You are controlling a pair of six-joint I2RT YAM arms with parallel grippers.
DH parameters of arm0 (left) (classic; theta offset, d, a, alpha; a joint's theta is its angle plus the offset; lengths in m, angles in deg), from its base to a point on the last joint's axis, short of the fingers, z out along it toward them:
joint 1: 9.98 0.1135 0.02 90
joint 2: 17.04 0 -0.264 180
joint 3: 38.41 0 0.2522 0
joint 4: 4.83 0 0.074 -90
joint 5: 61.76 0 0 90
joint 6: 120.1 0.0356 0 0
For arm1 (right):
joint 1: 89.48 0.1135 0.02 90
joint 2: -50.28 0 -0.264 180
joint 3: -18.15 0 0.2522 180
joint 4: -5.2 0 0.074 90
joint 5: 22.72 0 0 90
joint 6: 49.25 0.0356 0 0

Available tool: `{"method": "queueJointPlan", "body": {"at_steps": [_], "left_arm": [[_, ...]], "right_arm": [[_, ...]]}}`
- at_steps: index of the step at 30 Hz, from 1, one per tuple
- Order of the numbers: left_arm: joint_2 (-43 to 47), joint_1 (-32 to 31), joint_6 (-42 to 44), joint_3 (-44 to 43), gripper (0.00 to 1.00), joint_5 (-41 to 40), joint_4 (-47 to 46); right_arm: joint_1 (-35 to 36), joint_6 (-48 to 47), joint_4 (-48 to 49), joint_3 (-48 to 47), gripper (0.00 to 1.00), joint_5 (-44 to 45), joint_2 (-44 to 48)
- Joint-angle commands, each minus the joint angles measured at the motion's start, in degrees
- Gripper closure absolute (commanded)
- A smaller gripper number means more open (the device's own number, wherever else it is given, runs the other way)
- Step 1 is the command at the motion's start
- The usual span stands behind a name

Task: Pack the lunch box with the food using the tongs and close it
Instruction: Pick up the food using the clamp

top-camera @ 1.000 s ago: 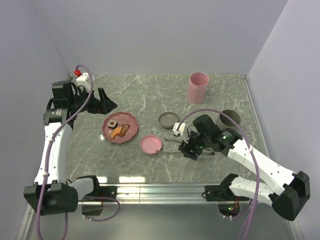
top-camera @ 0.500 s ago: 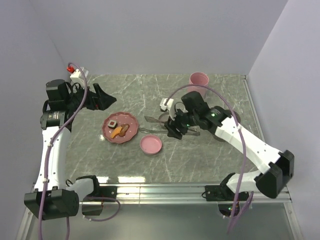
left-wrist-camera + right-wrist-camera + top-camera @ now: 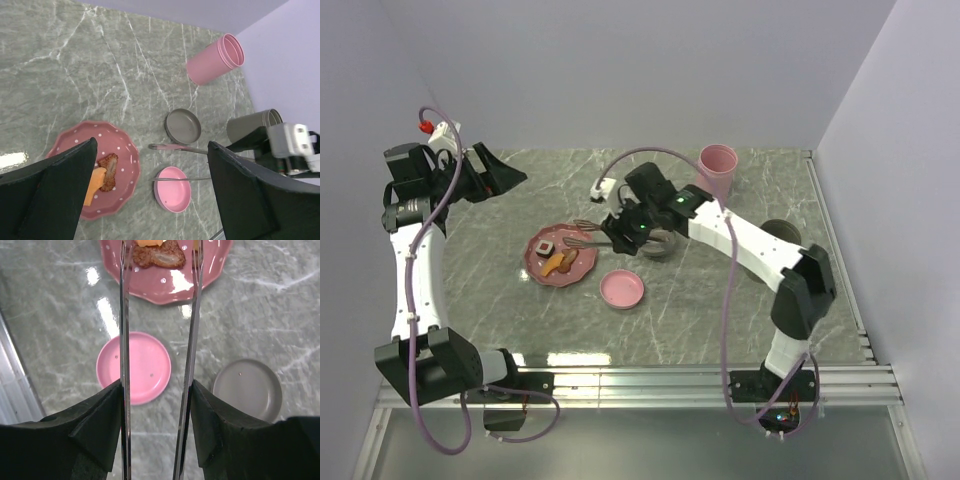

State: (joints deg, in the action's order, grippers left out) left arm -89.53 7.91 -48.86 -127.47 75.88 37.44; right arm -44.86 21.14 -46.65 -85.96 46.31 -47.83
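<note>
A: Which containers are there, and what is in them?

B: The pink plate [image 3: 584, 265] carries all the food, three pieces: one roll slice [image 3: 544, 246], one orange piece [image 3: 556, 264] and one brown piece [image 3: 572, 251]. There are also two cups, a pink cup [image 3: 717, 172] and a grey cup [image 3: 250, 124]. Two dishes, a small pink dish [image 3: 150, 367] and a small grey dish [image 3: 247, 388], lie flat on the table [image 3: 720, 310] near the plate. What the cups hold I cannot tell.

A: And the tongs?

B: There is one pair. The right gripper [image 3: 156, 405] presses both arms of the tongs [image 3: 123, 340] from outside. The arms stand apart and spread a little toward the tips, which reach over the plate near the brown piece. In the left wrist view nothing is between the tips.

A: The other gripper?

B: The left gripper [image 3: 151, 150] hangs high over the far left of the table, fingers wide apart, holding nothing.

A: What is hidden?

B: In the right wrist view the top edge cuts off the tips and most of the orange piece. One left finger covers the roll slice in the left wrist view. In the top view the right arm covers part of the grey cup and of the small grey dish.
</note>
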Motion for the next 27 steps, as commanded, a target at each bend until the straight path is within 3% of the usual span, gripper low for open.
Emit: {"method": "queueJointPlan", "body": {"at_steps": [1,11,27], "left_arm": [[-0.2,1.2,2.2,-2.6,0.01,-0.2,1.1],[-0.4,2.9,4.3,-1.2,0.01,-0.1,1.8],[0.2,4.1,6.0,0.4,0.01,0.3,0.8]], "right_arm": [[1.7,1.5,3.0,-6.0,0.41,2.6,-3.4],[6.0,2.7,2.0,-18.7,0.41,4.2,-16.6],[7.6,2.7,2.0,-24.9,0.4,6.1,-25.9]]}}
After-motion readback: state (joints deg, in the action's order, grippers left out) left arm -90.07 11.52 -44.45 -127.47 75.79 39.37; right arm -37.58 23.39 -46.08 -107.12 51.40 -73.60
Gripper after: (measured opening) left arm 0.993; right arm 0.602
